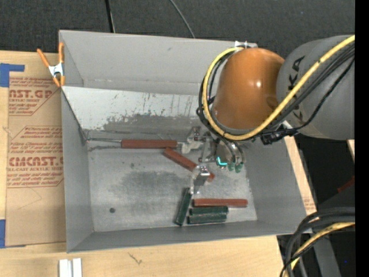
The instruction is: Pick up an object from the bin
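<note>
My gripper hangs low in the right half of the bin, mostly hidden under the arm's orange cover. Its metal tip sits just right of a red-handled tool that lies slanted on the floor. A second, longer red handle runs along the back wall to the left. Just below the gripper lie a dark green bar, a dark green block and a red bar across its top. Whether the gripper touches any of them I cannot tell.
The arm comes in from the right and covers the bin's back right corner. The left half of the bin floor shows bare, scuffed metal.
</note>
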Tool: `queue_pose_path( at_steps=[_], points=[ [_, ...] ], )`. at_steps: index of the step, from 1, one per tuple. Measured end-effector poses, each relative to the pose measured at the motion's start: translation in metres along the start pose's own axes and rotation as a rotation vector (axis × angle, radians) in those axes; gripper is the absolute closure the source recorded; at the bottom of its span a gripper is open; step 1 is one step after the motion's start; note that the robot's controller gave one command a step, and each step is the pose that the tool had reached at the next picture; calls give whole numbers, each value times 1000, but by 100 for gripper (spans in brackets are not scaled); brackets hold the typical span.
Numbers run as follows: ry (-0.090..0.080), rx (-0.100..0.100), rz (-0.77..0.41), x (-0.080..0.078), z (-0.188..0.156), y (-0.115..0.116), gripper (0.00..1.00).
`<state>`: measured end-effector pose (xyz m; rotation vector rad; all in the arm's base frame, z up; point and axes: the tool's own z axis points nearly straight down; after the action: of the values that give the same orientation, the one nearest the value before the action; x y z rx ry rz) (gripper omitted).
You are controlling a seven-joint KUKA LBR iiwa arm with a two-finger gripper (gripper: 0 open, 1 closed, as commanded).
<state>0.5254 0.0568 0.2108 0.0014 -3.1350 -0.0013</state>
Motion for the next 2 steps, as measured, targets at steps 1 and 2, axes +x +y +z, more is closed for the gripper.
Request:
queue_pose_path(
  at_steps=[1, 2],
  points=[
    [-8, 0, 1, -2, -4, 0, 0],
    [-16, -1, -9, 7, 39, -7, 0]
  ],
)
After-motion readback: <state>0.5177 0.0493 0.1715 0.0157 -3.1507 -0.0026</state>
